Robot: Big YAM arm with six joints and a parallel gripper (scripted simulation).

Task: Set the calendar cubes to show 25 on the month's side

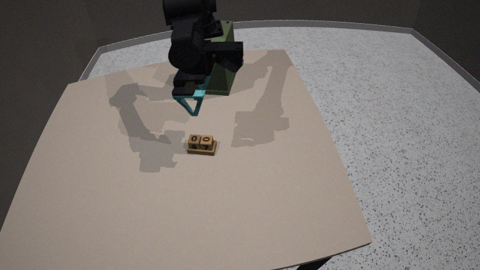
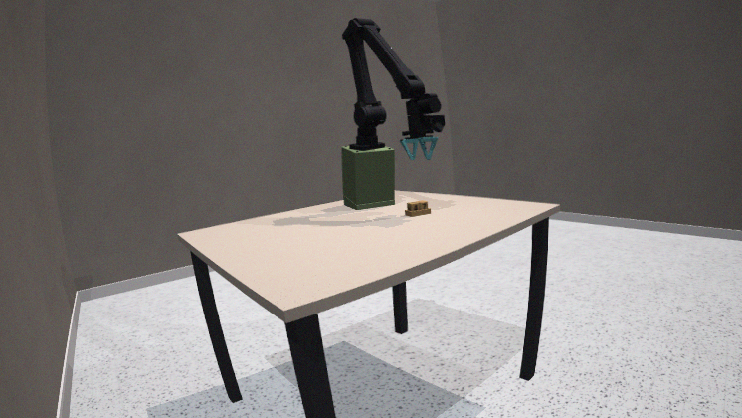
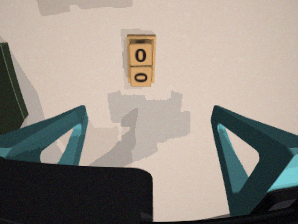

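Two wooden cubes stand side by side in the small wooden tray (image 1: 200,152) (image 2: 418,212), which sits flat on the table. In the top view the left cube (image 1: 193,141) (image 3: 141,77) shows 4 in front and 0 on top. The right cube (image 1: 206,142) (image 3: 141,54) shows 7 in front and, on top, a 0 turned a quarter against the other. The lower front digits are partly cut off by the tray wall. No month name is readable; the far side is hidden. My gripper (image 2: 420,158) (image 3: 149,112) is wide open and empty, high above the table.
The green base block (image 1: 219,81) (image 2: 368,179) (image 3: 10,90) of the arm stands on the table behind the tray, as seen from the top view. Shadows of the arm lie around the tray on the table (image 1: 201,207) (image 2: 290,259).
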